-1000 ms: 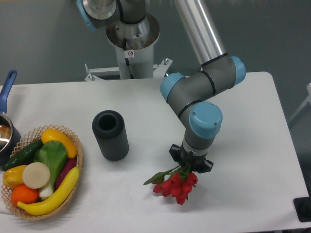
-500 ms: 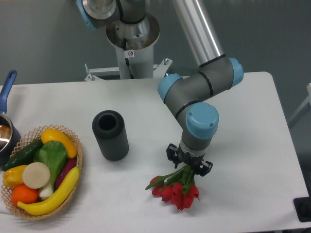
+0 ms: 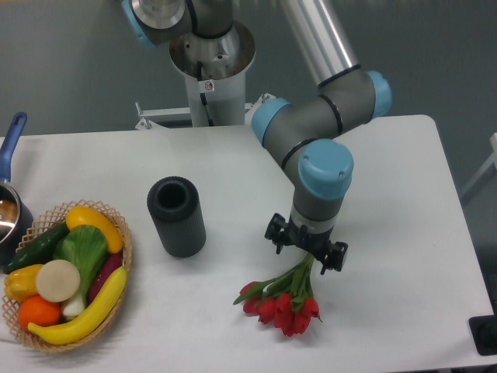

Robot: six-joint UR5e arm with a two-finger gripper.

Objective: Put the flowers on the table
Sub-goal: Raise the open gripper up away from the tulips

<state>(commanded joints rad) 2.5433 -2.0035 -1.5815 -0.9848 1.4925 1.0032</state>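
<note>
The flowers (image 3: 281, 305), a small bunch of red tulips with green stems, lie on the white table (image 3: 233, 171) near its front edge, blooms toward the front. Their stems run up and right, under my gripper (image 3: 306, 247). The gripper hangs just above the stem ends with its two black fingers spread wide apart, open, and nothing is held between them.
A black ribbed cylinder vase (image 3: 176, 216) stands left of the gripper. A wicker basket (image 3: 116, 225) of fruit and vegetables sits at the front left, with a blue-handled pot (image 3: 11, 203) behind it. The arm's base column (image 3: 210, 70) rises at the back.
The gripper's fingers have spread apart and let go of the stems, and the wrist has risen slightly. The flowers have settled flat on the table.
</note>
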